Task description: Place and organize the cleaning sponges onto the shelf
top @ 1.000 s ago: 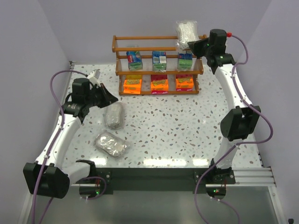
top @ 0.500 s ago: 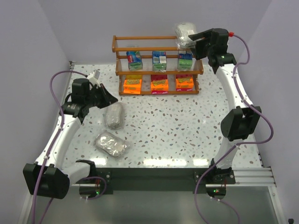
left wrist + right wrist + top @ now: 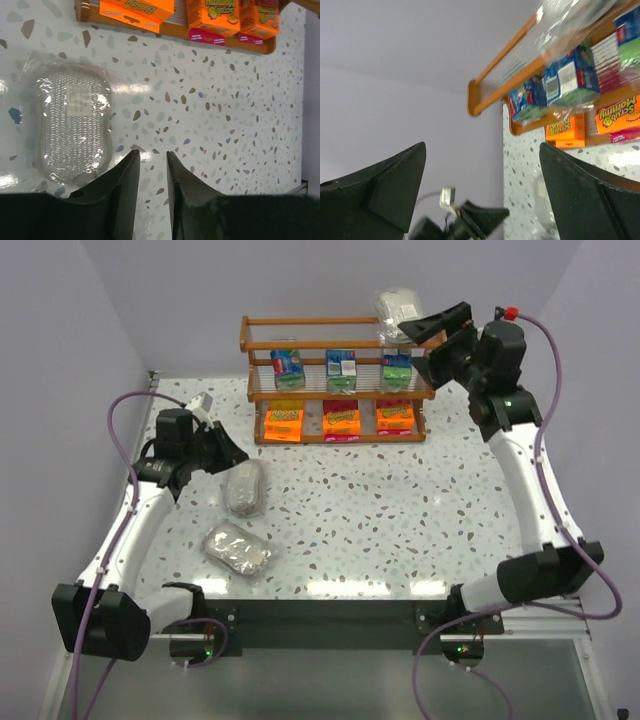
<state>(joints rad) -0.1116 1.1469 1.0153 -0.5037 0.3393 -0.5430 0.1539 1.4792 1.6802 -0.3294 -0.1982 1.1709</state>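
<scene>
One silvery-grey sponge pack (image 3: 397, 308) in clear wrap lies on the top tier of the wooden shelf (image 3: 340, 392), at its right end. Three green-and-blue boxes (image 3: 341, 364) stand on the middle tier, and three orange packs (image 3: 342, 418) on the bottom tier. Two more silvery packs lie on the desk (image 3: 420, 520), the far pack (image 3: 245, 488) and the near pack (image 3: 238, 549). The right gripper (image 3: 482, 150) is wide open and empty, just beside the top tier. The left gripper (image 3: 151, 156) shows only a narrow gap, holds nothing, and hangs beside the far pack.
</scene>
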